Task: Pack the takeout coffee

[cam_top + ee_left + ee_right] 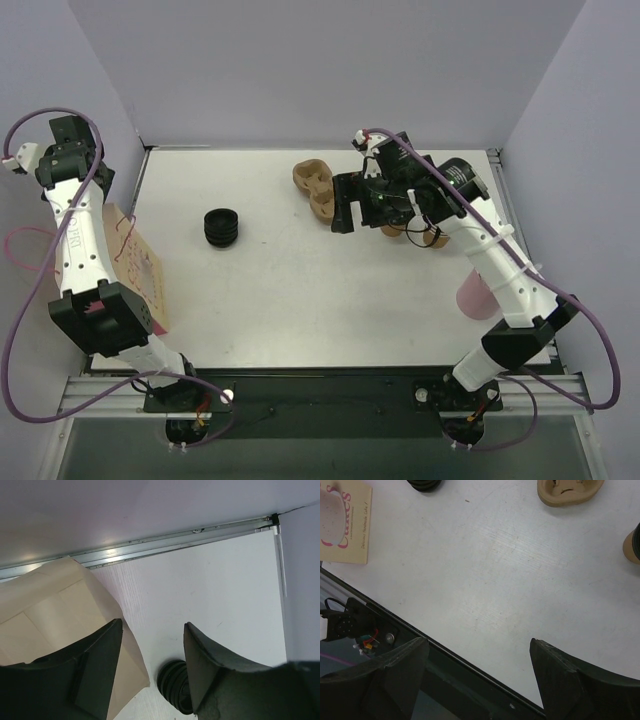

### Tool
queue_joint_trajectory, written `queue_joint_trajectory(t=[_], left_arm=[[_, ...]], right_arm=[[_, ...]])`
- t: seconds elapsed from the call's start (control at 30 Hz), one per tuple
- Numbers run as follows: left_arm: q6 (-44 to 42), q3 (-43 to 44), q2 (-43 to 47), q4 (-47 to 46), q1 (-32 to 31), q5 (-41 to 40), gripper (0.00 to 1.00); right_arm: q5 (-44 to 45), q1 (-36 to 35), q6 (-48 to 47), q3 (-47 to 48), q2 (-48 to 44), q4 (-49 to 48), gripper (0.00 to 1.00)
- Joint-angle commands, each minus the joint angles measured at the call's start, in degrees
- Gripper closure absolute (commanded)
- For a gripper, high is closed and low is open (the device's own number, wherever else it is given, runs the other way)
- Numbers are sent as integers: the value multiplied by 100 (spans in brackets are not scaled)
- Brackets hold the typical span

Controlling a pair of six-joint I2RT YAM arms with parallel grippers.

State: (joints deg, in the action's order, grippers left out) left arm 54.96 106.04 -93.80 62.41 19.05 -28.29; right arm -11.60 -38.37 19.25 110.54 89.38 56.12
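At the right edge of the right wrist view: takeout coffee (632, 546), only a sliver showing, brown wall with a dark top. It is probably one of the brown shapes half hidden under the right arm in the top view, but I cannot confirm that. It stands on the table (300, 290), apart from the cup holder (314, 186) at upper centre. No cup shows in the visible wells.

Judgement: packing not begun. Pick-up, seating in a well and likely bagging are all left.

Right gripper (345, 206): fingers spread wide, nothing between. Left gripper (152, 625): likewise parted, unloaded, at upper left above the paper bag (138, 268), which stands upright.

Room: broad bare surface at centre and lower frame. The stack of black lids (222, 227) left of centre is the one obstacle there. The holder sits close to the far wall; a pink cylinder (474, 296) stands near the right edge.
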Motion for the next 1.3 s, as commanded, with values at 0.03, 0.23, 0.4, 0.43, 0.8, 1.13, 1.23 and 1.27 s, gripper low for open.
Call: queue_joint_trajectory(t=[0.03,0.23,0.4,0.43,0.8,1.13,1.23,1.27], left_arm=[[-170,-22,28,-150,-24,-115,41],[-231,-329,142,-98,-50,-141,44],[-222,-540,283,-168,-85,-141,48],[-231,-636,292,-203,-85,-115,51],[-960,-399,599,8,-840,184,100],[-1522,188,951,938,-2308,422,100],[-1786,591,1082,1413,-2914,54,100],[-1848,663,1127,1649,-3090,-52,100]], right_arm=[[192,-65,1,432,220,444,16],[237,-74,-61,512,325,558,16],[324,-144,-96,477,290,611,16],[342,-162,-96,486,290,637,16],[483,-197,17,635,97,707,16],[439,-127,167,767,-70,699,16],[456,-109,176,758,-184,699,16],[465,-92,185,732,-263,699,16]])
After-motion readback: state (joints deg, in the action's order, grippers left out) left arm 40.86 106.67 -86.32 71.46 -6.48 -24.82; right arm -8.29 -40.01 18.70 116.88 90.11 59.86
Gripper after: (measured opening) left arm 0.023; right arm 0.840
